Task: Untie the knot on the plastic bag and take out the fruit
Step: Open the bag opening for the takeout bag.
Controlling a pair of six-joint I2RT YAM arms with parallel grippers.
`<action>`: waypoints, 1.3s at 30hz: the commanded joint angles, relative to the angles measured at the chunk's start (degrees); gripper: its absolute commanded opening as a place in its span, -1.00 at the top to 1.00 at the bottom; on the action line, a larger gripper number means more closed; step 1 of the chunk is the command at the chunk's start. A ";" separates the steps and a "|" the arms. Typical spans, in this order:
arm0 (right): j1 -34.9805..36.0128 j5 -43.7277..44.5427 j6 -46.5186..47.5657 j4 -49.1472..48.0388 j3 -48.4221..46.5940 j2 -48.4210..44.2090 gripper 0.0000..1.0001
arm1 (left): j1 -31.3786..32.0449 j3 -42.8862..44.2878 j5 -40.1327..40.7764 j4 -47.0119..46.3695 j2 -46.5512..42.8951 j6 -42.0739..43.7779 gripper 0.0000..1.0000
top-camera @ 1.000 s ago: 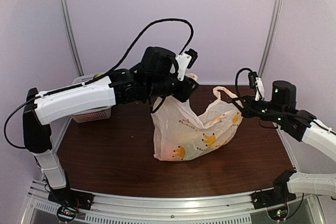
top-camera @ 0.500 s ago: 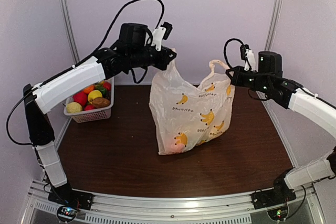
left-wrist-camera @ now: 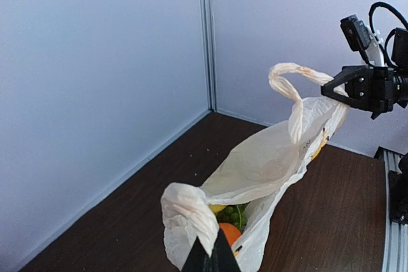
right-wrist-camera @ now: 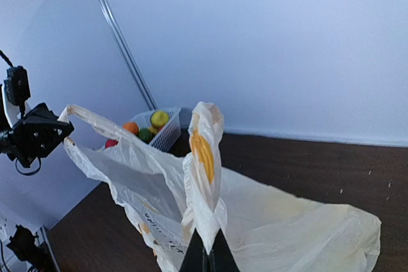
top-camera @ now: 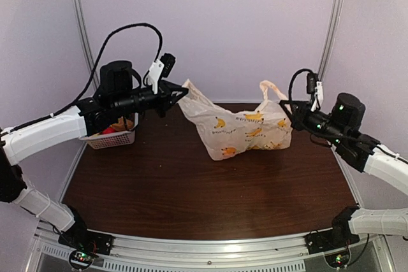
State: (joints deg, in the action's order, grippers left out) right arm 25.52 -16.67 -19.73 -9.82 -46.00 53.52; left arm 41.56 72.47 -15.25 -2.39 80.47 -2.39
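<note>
The plastic bag (top-camera: 245, 128) hangs stretched between two claws, handles untied.
The left claw (left-wrist-camera: 209, 258) pinches one handle loop, with fruit (left-wrist-camera: 231, 220) showing just beyond it. Farther off, the right claw (left-wrist-camera: 333, 90) pinches the other loop, likely keeping the mouth open for emptying.

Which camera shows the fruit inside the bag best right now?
Left wrist: it looks into the open plastic bag at the fruit, green and orange pieces. Top external and right wrist show only the bag's outside.

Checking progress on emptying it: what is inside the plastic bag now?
Inside the plastic bag, green grapes, an orange piece and a yellow bit show at its mouth; the folds hide anything deeper.
</note>
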 commanded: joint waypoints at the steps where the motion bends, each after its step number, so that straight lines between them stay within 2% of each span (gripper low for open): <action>1: 5.90 -3.21 -3.49 -2.97 12.24 -1.95 1.00 | -0.34 -12.14 2.36 -5.33 -2.33 -5.16 0.93; 3: 7.52 -4.62 -4.52 -4.84 15.98 -3.07 1.00 | -0.25 -15.01 2.95 -4.33 -3.72 -7.55 0.85; 4: 8.02 -5.92 -5.18 -5.61 16.97 -3.49 0.99 | -0.11 -16.09 3.08 -3.96 -4.65 -8.36 0.74; 8: 9.66 -12.28 -6.41 -7.85 18.54 -3.83 0.94 | 1.31 -18.53 6.46 -2.36 -9.63 -11.37 -0.01; 10: 10.37 -13.83 -6.38 -8.25 18.78 -3.72 0.93 | 2.53 -19.26 7.77 -2.54 -12.88 -12.38 -0.18; 14: 11.40 -15.31 -6.18 -8.97 19.05 -3.34 0.92 | 7.76 -17.68 12.45 -0.65 -15.56 -11.40 -0.35; 17: 11.99 -15.54 -6.03 -9.57 19.35 -3.27 0.92 | 11.31 -13.73 16.62 2.03 -14.06 -10.22 -0.54; 20: 12.50 -15.40 -5.68 -9.46 19.69 -3.25 0.91 | 12.27 -9.78 19.98 6.76 -9.96 -10.09 -0.69; 23: 12.85 -15.13 -5.72 -9.32 20.12 -3.11 0.89 | 12.32 -5.14 27.06 10.69 -4.85 -10.50 -0.80; 27: 13.28 -15.00 -5.88 -8.65 20.70 -3.46 0.88 | 12.28 -0.10 30.19 11.36 0.62 -10.55 -0.94; 34: 13.64 -13.95 -6.10 -8.02 22.11 -5.14 0.86 | 12.23 6.56 29.17 11.71 6.54 -8.28 -0.95; 35: 13.63 -13.66 -6.16 -7.96 22.25 -5.36 0.86 | 12.18 7.03 29.29 12.09 7.14 -8.10 -0.86; 37: 13.66 -12.58 -6.26 -7.64 22.46 -6.00 0.86 | 12.18 7.64 30.41 13.27 8.10 -7.97 -0.54; 39: 13.62 -10.38 -6.58 -7.31 22.88 -7.22 0.86 | 12.22 7.33 32.61 14.34 8.33 -8.00 0.03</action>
State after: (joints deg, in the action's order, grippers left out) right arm 38.83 -30.50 -25.71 -17.41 -24.27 48.51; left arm 53.95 78.46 13.78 10.37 87.64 -11.64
